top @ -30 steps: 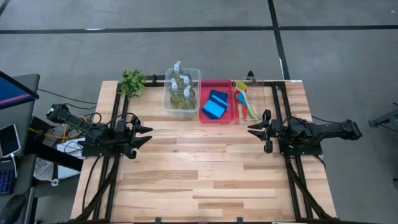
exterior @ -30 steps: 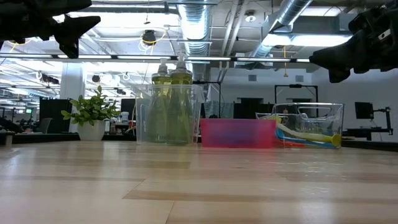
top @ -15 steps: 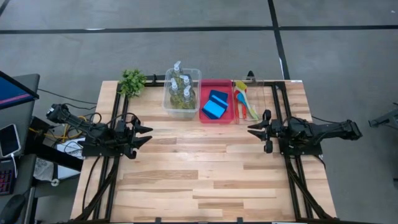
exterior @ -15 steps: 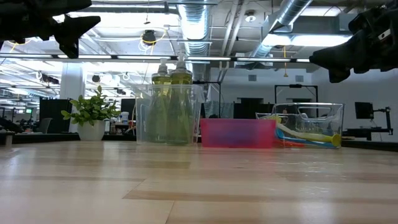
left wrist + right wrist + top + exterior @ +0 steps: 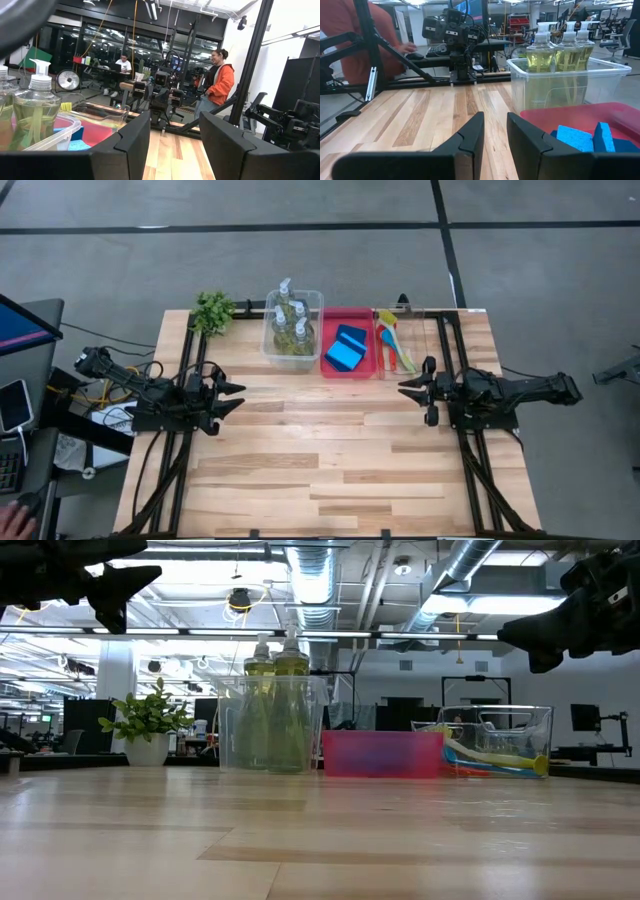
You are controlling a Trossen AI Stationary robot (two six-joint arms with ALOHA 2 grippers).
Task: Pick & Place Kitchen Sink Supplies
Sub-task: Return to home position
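Observation:
Pump bottles of yellow-green soap [image 5: 290, 325] stand in a clear tub [image 5: 312, 302] at the table's far edge. Blue sponges [image 5: 346, 348] lie in the red tray [image 5: 368, 315] beside it. Red, blue and yellow-green brushes [image 5: 395, 345] lie in a clear tub [image 5: 425, 340] further right. My left gripper [image 5: 240, 393] hovers open over the table's left side, well short of the tubs. My right gripper [image 5: 403, 389] hovers mostly closed at the right, near the brush tub. In the right wrist view the soap bottles [image 5: 560, 50] and sponges [image 5: 582, 137] show past the fingers.
A small leafy plant [image 5: 213, 310] sits at the far left corner. Black rails [image 5: 470, 470] run along both table sides under the arms. The wooden tabletop [image 5: 320, 460] stretches toward the near edge. A person in an orange top [image 5: 216, 82] stands beyond the table.

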